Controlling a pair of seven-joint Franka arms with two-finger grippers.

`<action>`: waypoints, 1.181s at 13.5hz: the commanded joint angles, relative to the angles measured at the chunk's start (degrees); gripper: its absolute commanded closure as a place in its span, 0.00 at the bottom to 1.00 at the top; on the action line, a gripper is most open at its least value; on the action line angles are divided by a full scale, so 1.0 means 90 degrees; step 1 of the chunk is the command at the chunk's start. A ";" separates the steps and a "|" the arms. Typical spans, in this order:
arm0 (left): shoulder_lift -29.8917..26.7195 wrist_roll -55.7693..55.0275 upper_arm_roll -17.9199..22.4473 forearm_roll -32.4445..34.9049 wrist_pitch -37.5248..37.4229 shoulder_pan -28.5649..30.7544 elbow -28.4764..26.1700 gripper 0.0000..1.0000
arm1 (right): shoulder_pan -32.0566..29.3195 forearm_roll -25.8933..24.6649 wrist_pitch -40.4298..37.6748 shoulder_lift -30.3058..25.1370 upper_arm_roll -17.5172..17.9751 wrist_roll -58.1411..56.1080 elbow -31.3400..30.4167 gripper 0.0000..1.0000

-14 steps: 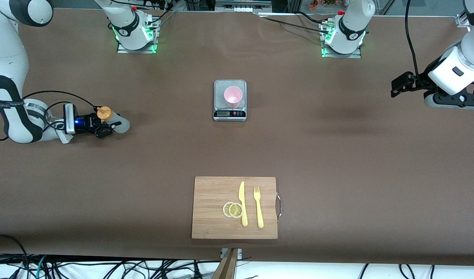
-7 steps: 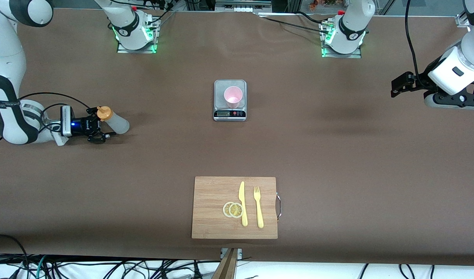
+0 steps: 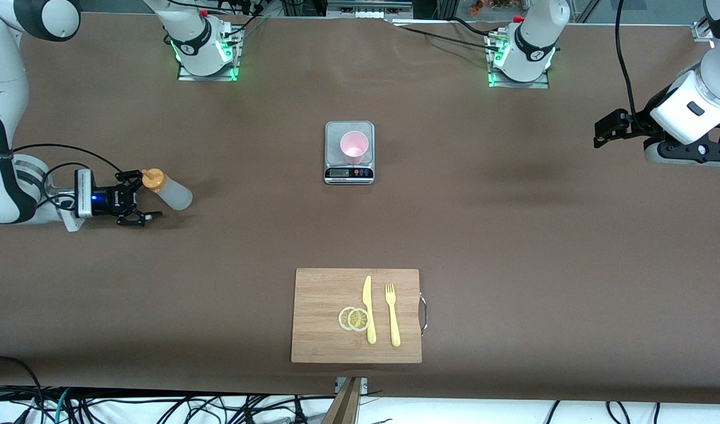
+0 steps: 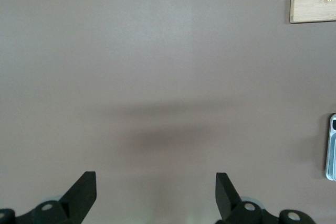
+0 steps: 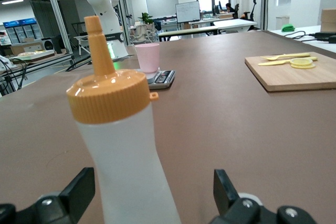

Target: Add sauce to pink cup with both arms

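Note:
The sauce bottle, whitish with an orange nozzle cap, stands upright on the table toward the right arm's end. My right gripper is low beside it and open, its fingers apart from the bottle. In the right wrist view the sauce bottle rises close ahead of the right gripper, touched by neither finger. The pink cup stands on a kitchen scale at mid-table. My left gripper waits open in the air over bare table at the left arm's end.
A wooden cutting board lies nearer the front camera than the scale, with a yellow knife, a yellow fork and two lemon slices on it. The two arm bases stand along the table's back edge.
The right gripper has opened, let go of the sauce bottle and drawn back toward the right arm's end. The bottle stays standing. The left arm has not moved.

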 commanded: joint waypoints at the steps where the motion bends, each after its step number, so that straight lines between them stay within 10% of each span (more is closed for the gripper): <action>1: -0.0043 -0.0028 -0.0039 0.0135 -0.0034 0.0021 -0.0008 0.00 | -0.0075 -0.0287 -0.0133 0.0055 -0.0179 0.0098 0.0163 0.00; 8: -0.0043 -0.0028 -0.0039 0.0135 -0.0034 0.0021 -0.0008 0.00 | -0.0378 -0.0678 -0.0357 -0.0004 -0.0414 0.1101 0.1166 0.00; 16: -0.0043 -0.0028 -0.0039 0.0135 -0.0053 0.0021 -0.0008 0.00 | 0.0498 -0.0707 -0.0466 -0.0529 -0.0453 0.5522 0.2751 0.00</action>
